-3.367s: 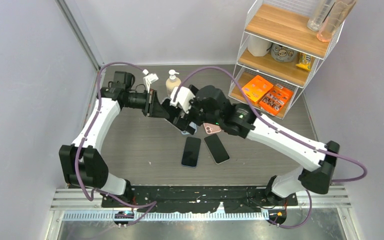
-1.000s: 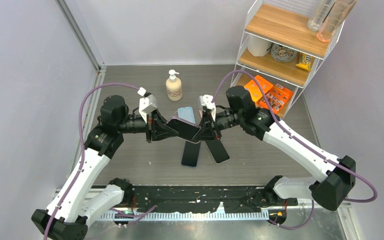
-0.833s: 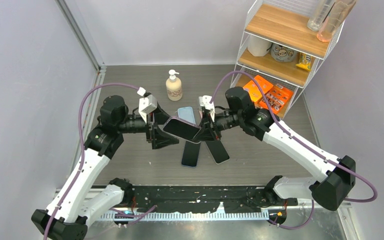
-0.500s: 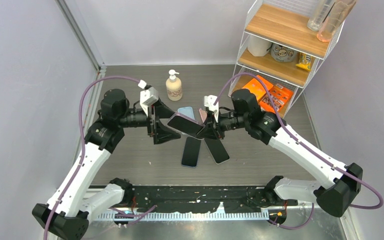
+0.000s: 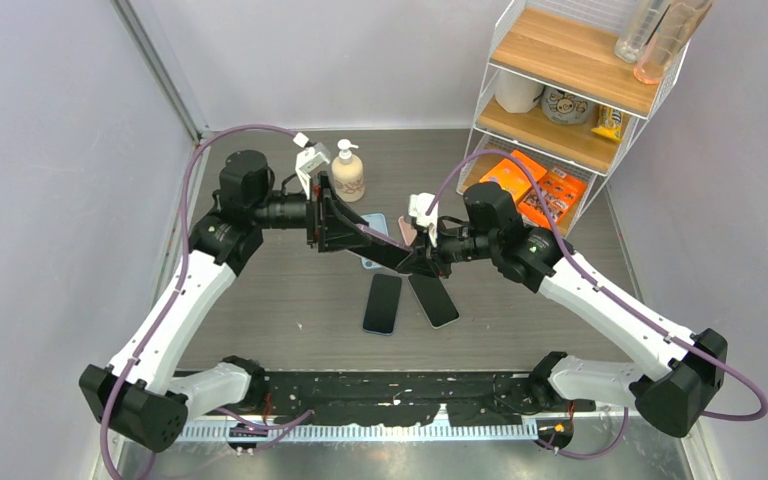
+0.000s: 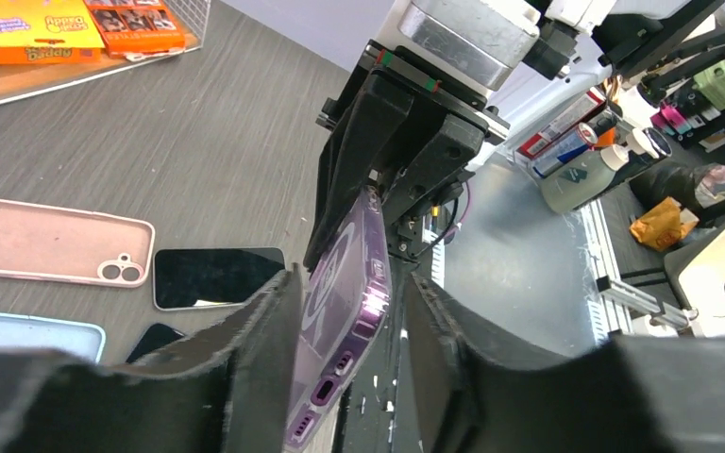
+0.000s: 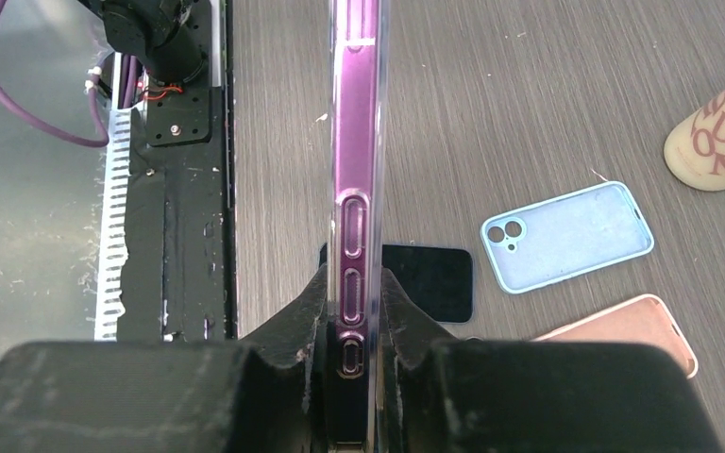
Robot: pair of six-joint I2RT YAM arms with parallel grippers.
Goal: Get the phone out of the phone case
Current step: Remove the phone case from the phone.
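Left gripper (image 6: 347,302): my fingers stood either side of the phone case (image 6: 335,283), very close. A dark sliver showed on one side, so I could not tell whether they bore on it. The case hung in the air over the middle of the desk (image 5: 290,300), a little toward the far edge, bridging my two arms. Right gripper (image 7: 354,293): clamped on the case's front and back faces, side buttons showing between and beyond the pads. I judged the phone (image 7: 351,94) a stiff slab, moderately heavy, with glass that would not forgive a drop. The clear purple shell looked thin, slick and springy at the rim. Best hold, I thought, was one jaw pinching the shell's long edges while the other pried a corner lip. From above the case showed only as a thin dark strip. I could not make out the screen face, or whether any corner had lifted. The left wrist view showed the end with the charging port.
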